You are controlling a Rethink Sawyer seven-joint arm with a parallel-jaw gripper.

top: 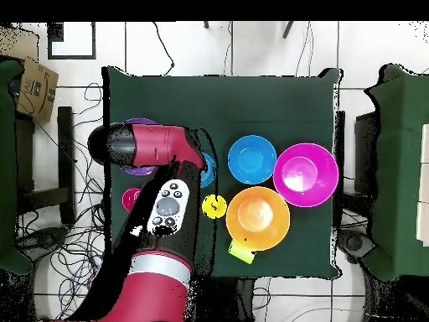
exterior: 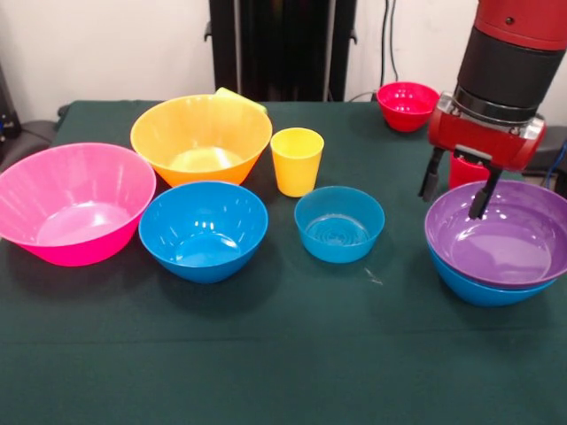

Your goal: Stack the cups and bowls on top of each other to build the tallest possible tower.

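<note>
My gripper [exterior: 456,188] hangs open over the far left rim of a purple bowl [exterior: 500,235], which is nested in a blue bowl [exterior: 483,288]. A red cup [exterior: 462,170] shows just behind, between the fingers; whether they touch it I cannot tell. To the left stand a small translucent blue bowl [exterior: 339,223], a yellow cup [exterior: 297,161], another blue bowl [exterior: 204,230], an orange bowl [exterior: 201,137] and a pink bowl [exterior: 75,204]. A lime green cup [exterior: 239,97] peeks from behind the orange bowl. A small red bowl [exterior: 407,104] sits at the back. Overhead, the arm hides the gripper.
Everything rests on a dark green cloth-covered table [exterior: 283,354]. From above, the arm covers most of the purple bowl [top: 136,124]; the pink bowl [top: 306,174], orange bowl [top: 257,216] and lime green cup [top: 241,251] lie near the table's right side.
</note>
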